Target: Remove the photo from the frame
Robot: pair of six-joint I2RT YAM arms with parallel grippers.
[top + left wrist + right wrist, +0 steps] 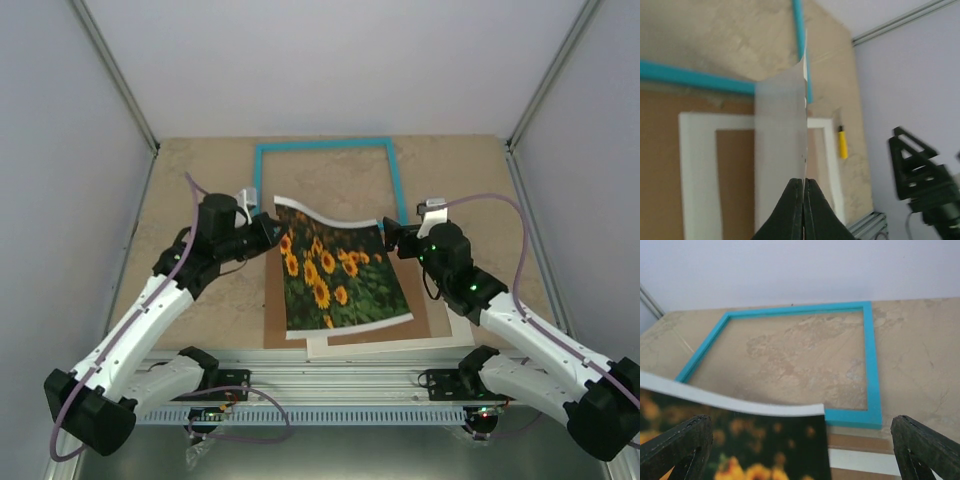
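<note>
Item: the photo (338, 280) lies in the middle of the table (180, 200), clear of the frame (320, 146), which sits flat beyond it on the far side with bare table showing inside it. The photo's long axis runs near to far, skewed slightly leftward at the far end. Its near edge rests on the brown backing (272, 322) and white mat (395, 345). Its far edge is lifted and curls upward.

The left gripper (270, 230) is clamped on the far-left corner, fingers (796, 200) pressed together on the sheet's edge. The right gripper (393, 238) stands at the far-right corner with jaws wide apart and holding nothing. In its wrist view that corner of the print lies between the two fingers (677, 445), low and a little toward the right one.

Assessment: the right arm is the nearer one to the free corner. Closing there would need the corner centred between the fingers. With both far corners held, the print could be carried off level rather than dragged.
</note>
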